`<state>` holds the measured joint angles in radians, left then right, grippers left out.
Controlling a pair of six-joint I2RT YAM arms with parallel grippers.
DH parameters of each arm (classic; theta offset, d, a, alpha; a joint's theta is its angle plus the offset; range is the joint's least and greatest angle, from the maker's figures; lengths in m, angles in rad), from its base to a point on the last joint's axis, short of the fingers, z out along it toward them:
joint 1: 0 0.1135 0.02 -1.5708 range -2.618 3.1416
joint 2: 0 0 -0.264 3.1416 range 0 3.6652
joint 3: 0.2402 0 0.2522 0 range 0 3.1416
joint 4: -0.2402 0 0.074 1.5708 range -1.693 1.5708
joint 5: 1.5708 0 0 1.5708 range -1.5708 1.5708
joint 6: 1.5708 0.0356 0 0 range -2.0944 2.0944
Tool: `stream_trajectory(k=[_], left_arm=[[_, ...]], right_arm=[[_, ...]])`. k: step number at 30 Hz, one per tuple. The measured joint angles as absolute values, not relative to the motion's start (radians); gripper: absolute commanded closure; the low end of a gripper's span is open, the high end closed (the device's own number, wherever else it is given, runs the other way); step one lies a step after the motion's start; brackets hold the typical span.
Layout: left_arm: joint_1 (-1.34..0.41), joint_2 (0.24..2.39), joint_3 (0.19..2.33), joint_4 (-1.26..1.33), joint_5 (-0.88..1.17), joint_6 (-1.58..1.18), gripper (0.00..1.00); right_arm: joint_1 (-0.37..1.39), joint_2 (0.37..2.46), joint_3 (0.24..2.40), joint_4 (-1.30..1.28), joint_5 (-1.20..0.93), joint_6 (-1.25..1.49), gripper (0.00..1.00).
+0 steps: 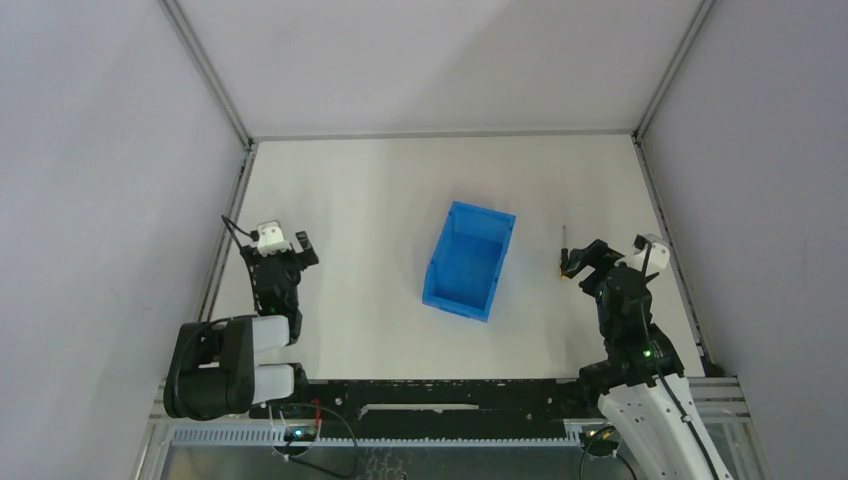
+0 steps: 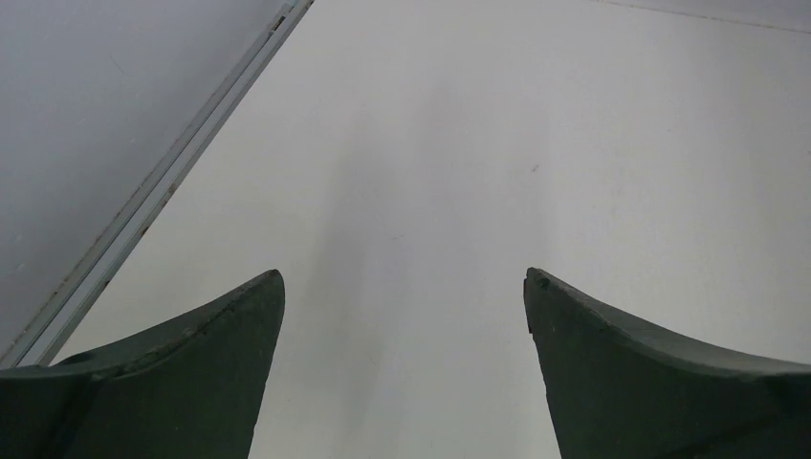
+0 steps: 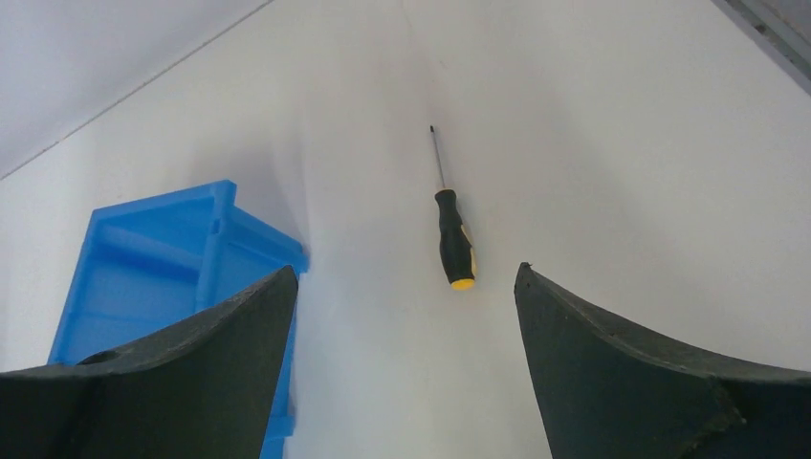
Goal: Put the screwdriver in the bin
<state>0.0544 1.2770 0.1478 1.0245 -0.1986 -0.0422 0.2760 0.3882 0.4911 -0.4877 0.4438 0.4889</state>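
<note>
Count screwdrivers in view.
1. The screwdriver lies on the table, right of the bin, just beyond the open right gripper, tip pointing away from the arms. The bin looks empty; none seems hidden.

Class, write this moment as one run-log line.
right gripper: open, short of screwdriver | screwdriver: on table, outside bin | left gripper: open, empty

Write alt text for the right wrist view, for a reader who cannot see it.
A small black and yellow screwdriver lies on the white table just ahead of the open right gripper, its shaft pointing away from the camera. A blue bin sits at the left of the frame, partly hidden behind one dark finger.
</note>
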Motion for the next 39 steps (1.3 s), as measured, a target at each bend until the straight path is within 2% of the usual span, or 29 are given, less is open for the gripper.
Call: stream_trajectory(k=[9,19,27,32,39], left_arm=[[0.054,1.277,0.148,1.024,-0.199,-0.042,0.0],[0.054,1.277,0.148,1.025,-0.199,-0.043,0.0],[0.054,1.277,0.148,1.025,-0.199,-0.042,0.0],[0.054,1.277,0.148,1.025,-0.199,-0.042,0.0],[0.054,1.277,0.148,1.025,-0.199,-0.042,0.0]], right_arm=[[0.279,0.372,0.491,-0.482,0.461,0.505,0.0],[0.281,0.401,0.506,-0.486,0.397,0.53,0.0],[0.313,0.699,0.683,-0.555,0.327,0.53,0.0],[0.325,0.915,0.707,-0.586,0.34,0.529,0.0],[0.132,1.143,0.741,-0.528,0.266,0.48,0.06]])
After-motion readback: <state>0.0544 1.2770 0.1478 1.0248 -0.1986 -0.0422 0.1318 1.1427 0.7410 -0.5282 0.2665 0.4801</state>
